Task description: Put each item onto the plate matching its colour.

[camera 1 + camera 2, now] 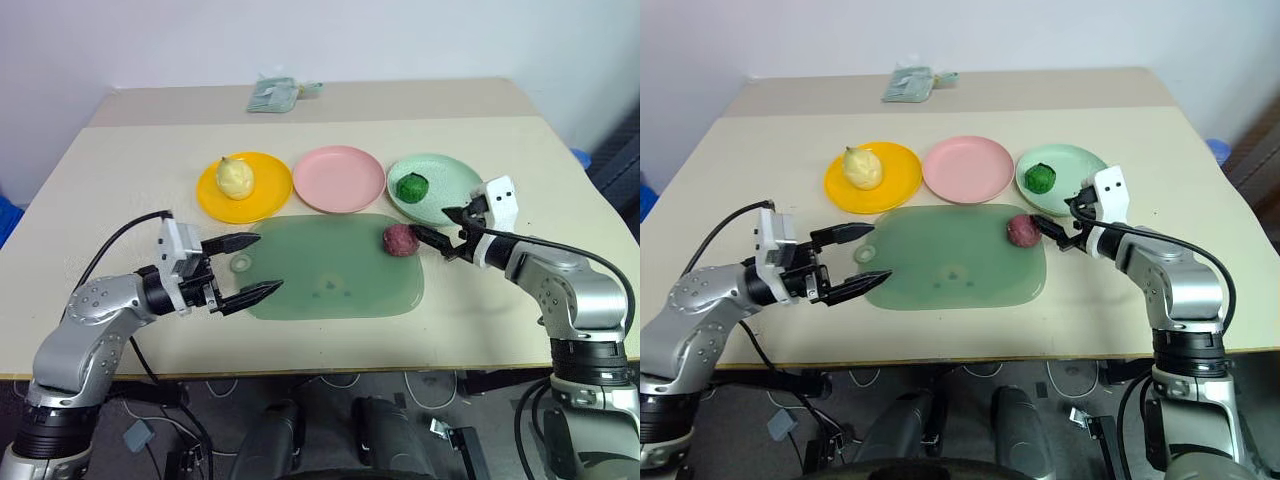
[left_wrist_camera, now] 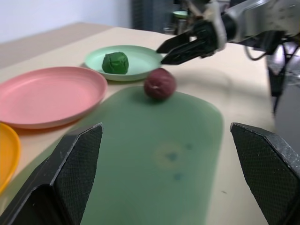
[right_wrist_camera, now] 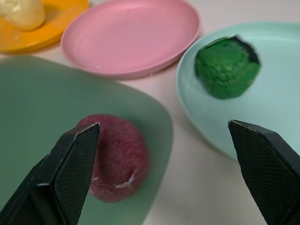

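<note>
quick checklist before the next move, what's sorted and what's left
1. Yellow toy on the yellow plate: ok.
2. Green toy on the mint plate: ok.
3. Maroon toy on the pink plate: not ok, it lies on the green mat.
4. Pink plate free: ok.
5. Right tool open beside the maroon toy: ok.
6. Left tool open, holding nothing: ok.

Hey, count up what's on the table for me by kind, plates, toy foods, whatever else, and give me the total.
Plates: 3, the yellow plate, pink plate, mint green plate
Toy foods: 3, the pale yellow item, dark green item, maroon item
Mats: 1, the translucent green mat
Crumpled packets at the far edge: 1, the green packet
Total: 8
</note>
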Motion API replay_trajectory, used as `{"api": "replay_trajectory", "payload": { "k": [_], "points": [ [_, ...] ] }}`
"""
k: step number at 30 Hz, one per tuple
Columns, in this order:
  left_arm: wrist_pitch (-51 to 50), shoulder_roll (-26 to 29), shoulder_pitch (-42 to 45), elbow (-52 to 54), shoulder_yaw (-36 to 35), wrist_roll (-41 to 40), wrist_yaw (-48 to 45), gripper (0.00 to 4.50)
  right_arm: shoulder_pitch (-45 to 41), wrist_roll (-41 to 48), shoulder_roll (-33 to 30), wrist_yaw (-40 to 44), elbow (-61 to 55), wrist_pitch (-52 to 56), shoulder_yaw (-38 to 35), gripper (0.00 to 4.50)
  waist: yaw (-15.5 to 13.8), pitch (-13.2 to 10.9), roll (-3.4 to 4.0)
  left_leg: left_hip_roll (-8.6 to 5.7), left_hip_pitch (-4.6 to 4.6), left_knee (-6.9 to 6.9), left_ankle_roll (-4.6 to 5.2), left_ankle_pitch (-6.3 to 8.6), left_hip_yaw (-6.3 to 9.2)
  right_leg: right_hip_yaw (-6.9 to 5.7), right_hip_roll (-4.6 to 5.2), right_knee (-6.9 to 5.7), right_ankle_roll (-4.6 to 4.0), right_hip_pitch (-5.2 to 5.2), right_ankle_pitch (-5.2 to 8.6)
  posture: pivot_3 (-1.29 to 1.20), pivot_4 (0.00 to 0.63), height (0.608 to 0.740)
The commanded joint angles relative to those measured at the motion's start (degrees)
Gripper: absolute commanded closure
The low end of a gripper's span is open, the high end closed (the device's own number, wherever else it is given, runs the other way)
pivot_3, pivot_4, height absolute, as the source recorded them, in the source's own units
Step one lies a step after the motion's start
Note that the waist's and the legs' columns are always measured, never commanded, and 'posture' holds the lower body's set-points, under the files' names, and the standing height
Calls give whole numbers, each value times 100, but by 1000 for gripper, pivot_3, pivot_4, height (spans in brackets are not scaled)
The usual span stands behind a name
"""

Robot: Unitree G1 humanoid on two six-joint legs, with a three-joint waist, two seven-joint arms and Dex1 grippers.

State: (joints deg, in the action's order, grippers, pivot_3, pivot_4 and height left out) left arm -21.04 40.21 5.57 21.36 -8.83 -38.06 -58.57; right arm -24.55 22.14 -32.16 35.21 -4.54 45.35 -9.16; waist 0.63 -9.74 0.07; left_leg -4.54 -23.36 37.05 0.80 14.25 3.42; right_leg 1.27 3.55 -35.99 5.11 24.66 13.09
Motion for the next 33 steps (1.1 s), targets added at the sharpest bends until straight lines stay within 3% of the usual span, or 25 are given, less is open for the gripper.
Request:
{"api": "replay_trajectory", "payload": {
  "k": [1,10,13,16,17,24,33],
  "points": [
    [-73,116,-41,276,-219,-263,-122,0,-61,40,115,5,-114,-136,136,37,-1,0,0,0,0,0,0,0,0,0,0,0,0,0,0,0,150,740],
    [-246,182,-281,582,-360,-530,-188,0,-142,-11,241,194,395,-330,439,37,1,0,-1,0,0,-1,0,0,0,-1,0,1,0,0,0,0,150,740],
    [-273,190,-325,682,-382,-554,-101,0,-178,-86,245,196,537,-431,483,906,-3,0,-1,0,0,-1,0,0,0,-1,0,1,0,0,0,0,150,740],
    [-301,181,-356,764,-400,-565,1,0,-185,-86,246,222,556,-490,492,2104,0,0,-1,0,0,-1,0,0,0,-1,0,2,0,0,0,0,150,740],
    [-307,173,-358,782,-405,-565,43,0,-197,-89,256,214,548,-538,484,2234,-1,0,-1,0,0,-1,0,0,0,-1,0,2,0,0,0,0,150,740],
    [-669,23,-179,1145,-462,-863,803,0,-870,-1,735,520,889,-1443,563,2234,18,0,-1,0,1,-2,0,0,0,-2,-1,1,3,0,-2,0,150,740],
    [-1003,-492,545,943,-490,-831,2113,0,-2512,-821,1682,529,4016,-3581,904,2234,15,0,-3,-5,2,-1,-2,-1,0,-5,-4,-2,19,-1,-11,0,150,740]
  ]
}}
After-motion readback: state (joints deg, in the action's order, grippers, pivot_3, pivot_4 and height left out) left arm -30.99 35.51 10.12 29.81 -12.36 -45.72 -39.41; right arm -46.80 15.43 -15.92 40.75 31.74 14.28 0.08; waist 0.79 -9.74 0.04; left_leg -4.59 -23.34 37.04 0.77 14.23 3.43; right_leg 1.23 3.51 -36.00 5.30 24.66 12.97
